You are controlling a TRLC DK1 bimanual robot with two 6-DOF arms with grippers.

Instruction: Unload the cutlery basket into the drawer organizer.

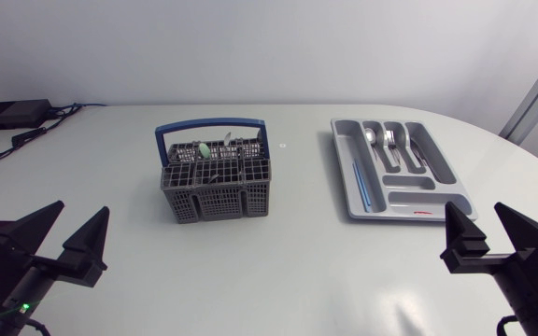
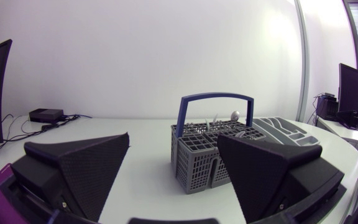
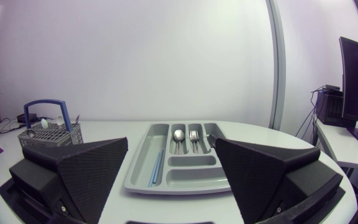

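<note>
A grey cutlery basket (image 1: 216,185) with a blue handle (image 1: 211,127) stands mid-table, holding several pieces of cutlery. The grey drawer organizer (image 1: 395,198) lies to its right with a spoon (image 1: 371,138), a fork (image 1: 390,142) and a blue utensil (image 1: 358,181) in its compartments. My left gripper (image 1: 71,235) rests open at the near left, empty, well short of the basket (image 2: 209,149). My right gripper (image 1: 493,233) rests open at the near right, empty, just in front of the organizer (image 3: 179,155). The right wrist view also shows the basket (image 3: 50,132) off to one side.
A black box (image 1: 12,114) with cables lies at the far left corner of the white table (image 1: 288,271). A small mark (image 1: 282,146) sits on the table between basket and organizer.
</note>
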